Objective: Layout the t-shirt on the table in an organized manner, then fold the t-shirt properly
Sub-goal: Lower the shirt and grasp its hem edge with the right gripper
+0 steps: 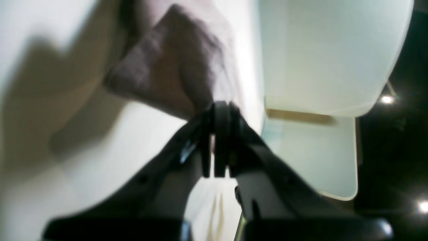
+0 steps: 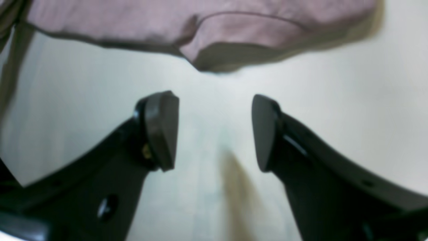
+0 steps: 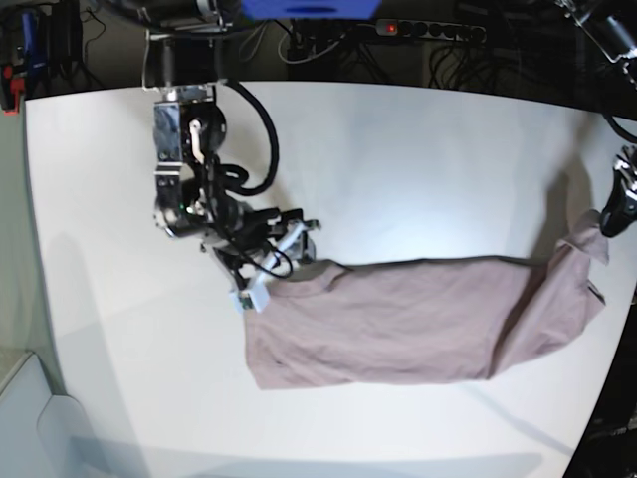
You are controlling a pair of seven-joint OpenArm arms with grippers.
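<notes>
- Right gripper (image 2: 214, 130): jaws spread wide, nothing between them, only bare table (image 2: 351, 100) under the gap. Shirt edge sits just beyond the fingertips at 12 o'clock, not touching in the wrist view.
- Left gripper (image 1: 220, 110): fingers pressed together, pinching a bunched corner of the t-shirt (image 1: 174, 63); cloth rises off the table to the pinch.
- Count: two grippers, one t-shirt, one table.
- T-shirt (image 3: 418, 319): plain dusty mauve, no print. Stretched in a long band across the table's front half. Mostly flat, with light wrinkles.
- In the base view, the 3 o'clock end is lifted and creased where the left gripper (image 3: 619, 214) holds it; the 9 o'clock end lies flat beside the right gripper (image 3: 261, 269).
- Table (image 3: 398, 159): white and matte. Rear half bare.
</notes>
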